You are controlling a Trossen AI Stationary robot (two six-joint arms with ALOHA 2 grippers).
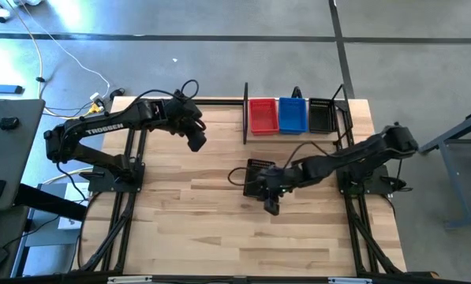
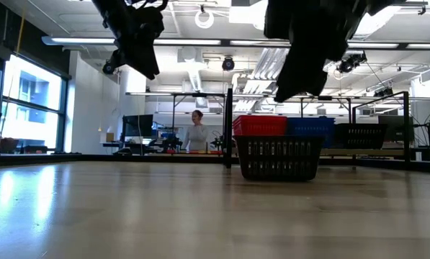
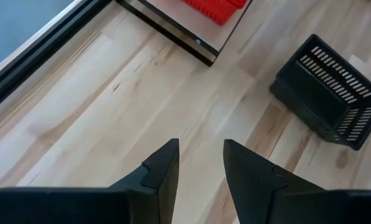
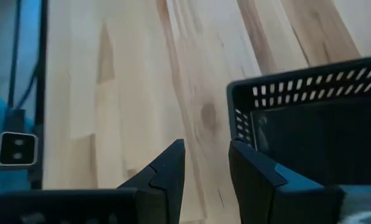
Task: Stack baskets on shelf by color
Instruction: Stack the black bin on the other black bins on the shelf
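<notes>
The loose black basket (image 1: 259,177) sits upright on the worktop (image 1: 196,229), out in the open and well clear of the shelf (image 1: 294,118), where a red basket (image 1: 263,116), a blue basket (image 1: 293,115) and another black one (image 1: 322,116) stand side by side, black at the far right end. I judge the loose one light and fairly stiff: thin plastic with slotted mesh walls, likely to flex a little under a pinch and to skid on the smooth wood if I nudge it instead of gripping it. The top rim looks the best place to take hold, one finger inside the wall and one outside, since the mesh itself gives little to bear on. My right hand (image 4: 204,165) hangs just beside it, at the side away from the shelf, fingers a narrow gap apart and holding nothing; from my wrist I see the basket's rim and slotted wall just past one fingertip, not between the two. My left hand (image 3: 201,165) waits raised above the worktop, well apart from the basket, fingers likewise narrowly parted and empty, with the basket off ahead of it and the shelf's red corner beyond.
</notes>
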